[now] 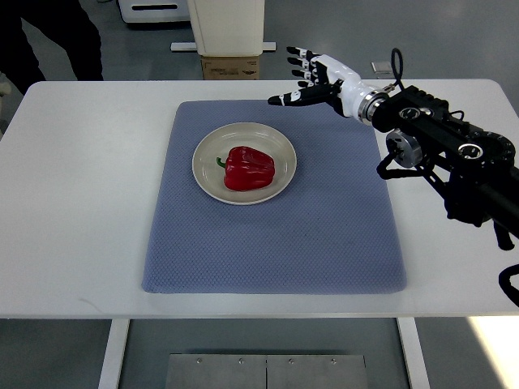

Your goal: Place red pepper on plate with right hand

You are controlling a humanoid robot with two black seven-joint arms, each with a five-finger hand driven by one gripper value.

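Observation:
A red bell pepper (248,168) with a green stem lies on its side in the middle of a cream round plate (207,176). The plate rests on the upper left part of a blue-grey mat (324,227). My right hand (303,78), white with black joints, hovers above the mat's far edge, up and to the right of the plate. Its fingers are spread and hold nothing. The black right arm (450,150) comes in from the right edge. No left arm shows.
The mat lies on a white table (81,203). A cardboard box (231,65) and a white cabinet (225,24) stand beyond the far edge. A person's dark legs (49,40) show at the top left.

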